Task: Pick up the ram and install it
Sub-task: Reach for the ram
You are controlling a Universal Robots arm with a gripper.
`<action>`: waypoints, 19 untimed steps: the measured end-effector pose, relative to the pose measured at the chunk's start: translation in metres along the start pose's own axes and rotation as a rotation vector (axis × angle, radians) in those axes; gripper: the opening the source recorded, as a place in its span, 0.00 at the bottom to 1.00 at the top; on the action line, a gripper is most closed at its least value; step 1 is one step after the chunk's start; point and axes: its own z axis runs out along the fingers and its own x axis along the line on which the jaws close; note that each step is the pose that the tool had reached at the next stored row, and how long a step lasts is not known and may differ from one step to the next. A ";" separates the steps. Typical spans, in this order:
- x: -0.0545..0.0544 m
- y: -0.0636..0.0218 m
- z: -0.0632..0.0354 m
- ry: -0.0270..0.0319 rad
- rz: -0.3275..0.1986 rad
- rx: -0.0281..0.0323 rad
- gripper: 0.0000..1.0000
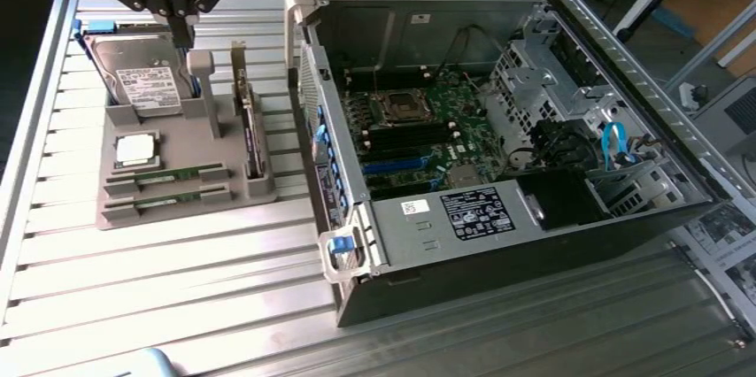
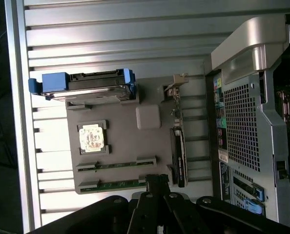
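Two ram sticks, long narrow green boards, lie side by side in slots of the grey holder tray (image 1: 177, 218): one ram (image 1: 165, 178) (image 2: 116, 165) and a second ram (image 1: 163, 203) (image 2: 118, 184) next to it. My gripper (image 1: 180, 30) (image 2: 157, 180) hangs well above the tray, over the hard drive end in the exterior view. Its fingers are shut together with nothing between them. The open computer case (image 1: 497, 244) lies at the exterior view's right, its motherboard (image 1: 413, 134) exposed.
On the same tray sit a hard drive (image 1: 142, 80) (image 2: 89, 85) with blue rails, a square silver CPU (image 1: 134, 149) (image 2: 92, 138), and a dark expansion card (image 1: 248, 129) (image 2: 178, 151) standing on edge. The case's rear wall (image 2: 247, 122) rises just beside the tray on the slatted metal table (image 1: 154, 288).
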 end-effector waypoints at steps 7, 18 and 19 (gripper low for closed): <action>0.007 -0.0003 -0.0002 0.0001 0.000 0.0000 0.11; 0.021 -0.0010 -0.0005 0.0000 0.000 0.0000 0.11; 0.022 -0.0011 -0.0006 0.0001 0.000 0.0001 0.11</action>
